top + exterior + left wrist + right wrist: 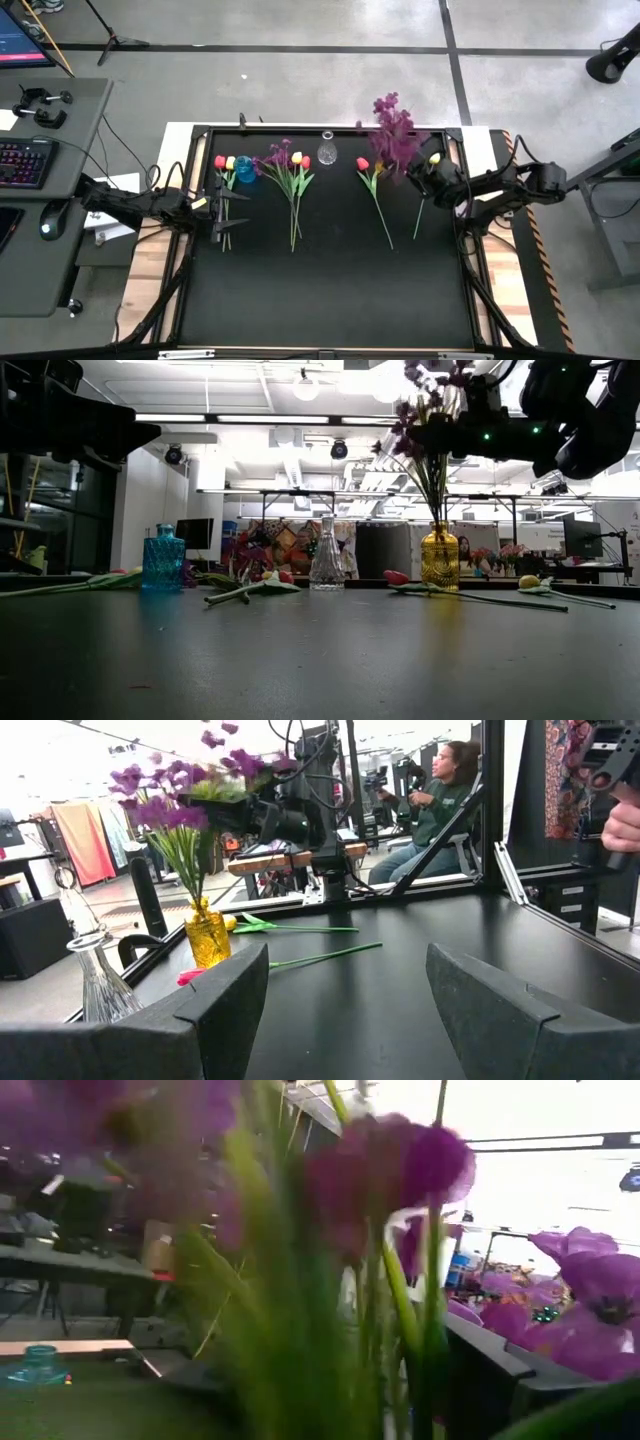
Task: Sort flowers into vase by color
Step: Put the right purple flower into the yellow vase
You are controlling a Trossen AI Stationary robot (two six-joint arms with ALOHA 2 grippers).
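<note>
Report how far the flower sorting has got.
Done: one purple sprig stands in the amber vase. In hand: the right tool is at that sprig's blossoms. The left tool, open, sits over the stems near the blue vase. Left: red and yellow tulips and another purple sprig lie on the table; the clear vase is empty.

Purple blossom sprigs [393, 128] stand upright in the amber vase [439, 558]. A red tulip [363, 164] and a yellow tulip [434, 158] lie flat either side of it. Further mixed flowers [288, 160] lie between the clear vase [327, 151] and blue vase [245, 169].
</note>
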